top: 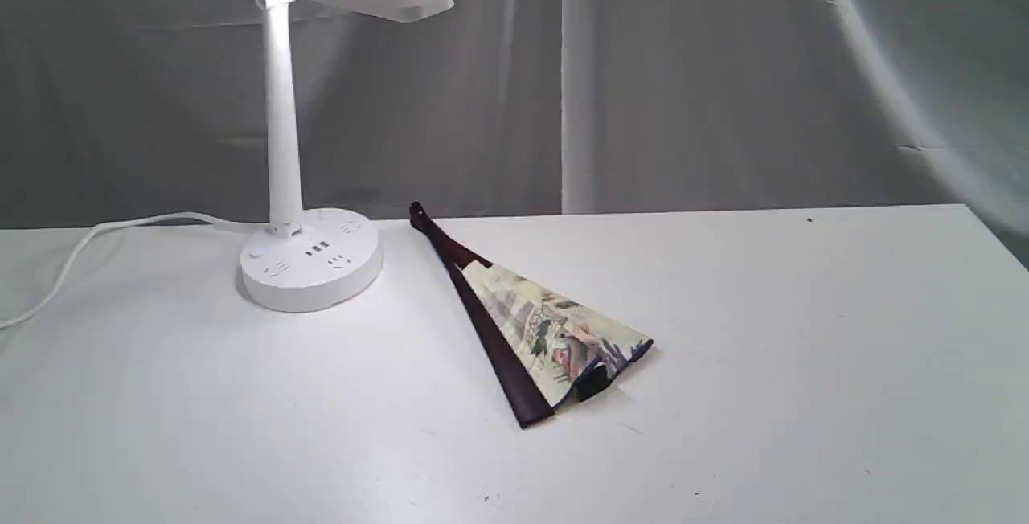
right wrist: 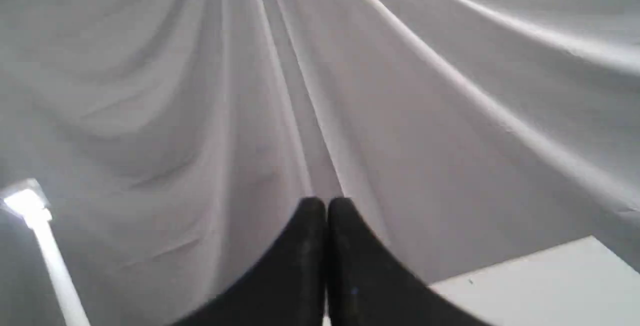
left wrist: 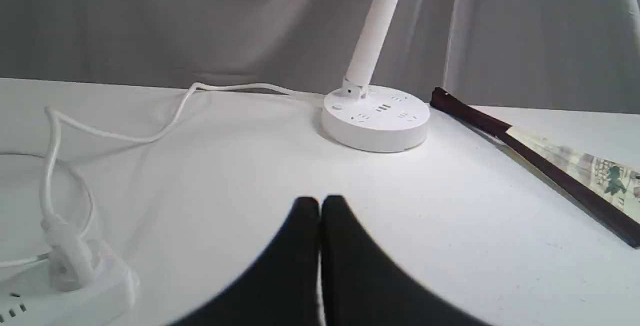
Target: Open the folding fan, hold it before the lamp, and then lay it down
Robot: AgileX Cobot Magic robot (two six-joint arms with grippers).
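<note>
On the white table [top: 804,331], just to the right of the lamp's round base, lies the large paper folding fan [top: 555,331], its cream pleated leaf painted with a village scene between dark maroon wooden guards. It is splayed only into a narrow wedge. Its pivot end points at the base and its wide end faces out toward the open part of the table, which we judge leaves both guards free to be taken from the near side.

We see the tall white plastic desk lamp [top: 281,122] upright at the left, with its flat rectangular head reaching over toward the fan. A fan raised close by would therefore come in front of it without much travel. The lamp's white cord [top: 120,227] trails off to the left, away from the fan, and in the left wrist view it runs to a white power strip [left wrist: 65,291].

Neither arm shows in the exterior view. The black left gripper [left wrist: 320,203] has its jaws pressed together on nothing, well above the table and facing the lamp base with the fan off to one side. The black right gripper [right wrist: 326,203] is likewise closed and empty, and it faces the grey draped curtain [right wrist: 200,91]. We judge the task not yet begun, because both pincers must open before either guard can be gripped.
</note>
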